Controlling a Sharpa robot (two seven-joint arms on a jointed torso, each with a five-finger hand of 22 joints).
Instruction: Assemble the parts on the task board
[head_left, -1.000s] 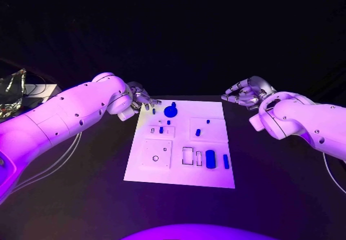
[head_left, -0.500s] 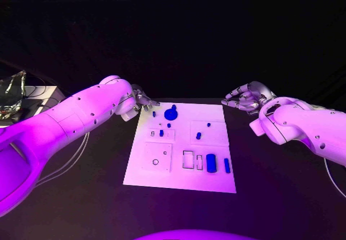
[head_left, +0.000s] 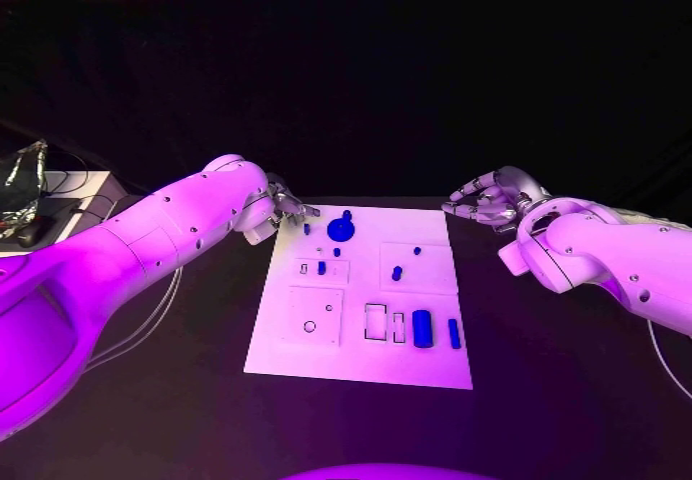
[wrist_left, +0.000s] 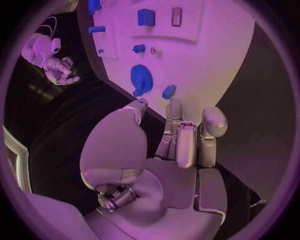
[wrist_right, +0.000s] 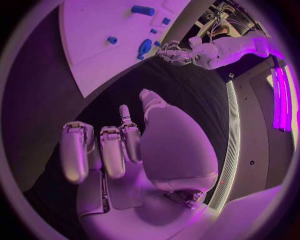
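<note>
The white task board (head_left: 361, 290) lies flat in the middle of the black table (head_left: 562, 350). Small blue parts sit on it. A round blue part (head_left: 340, 229) rests near the far edge, with a little blue piece (wrist_left: 169, 92) just beside it. Two long blue parts (head_left: 421, 328) lie near the robot's side of the board.

The left hand (head_left: 283, 207) hangs at the far left corner of the board, close to the round blue part but not touching it. In the left wrist view its fingers (wrist_left: 187, 140) are a little bent and apart, and nothing is in them. The right hand (head_left: 488, 198) floats over the bare table just off the far right corner. Its fingers (wrist_right: 103, 150) are loosely curled, a little apart, and it holds nothing too.

It looks like the left hand is getting ready to pick up a part near the far edge, most likely the little piece or the round one. To do this well, it should come down slowly and straight over the part. It should pinch it by the sides, not push it away. The parts are small, so a soft and careful grip will help. The right hand should keep clear of the board so it does not bump anything.
</note>
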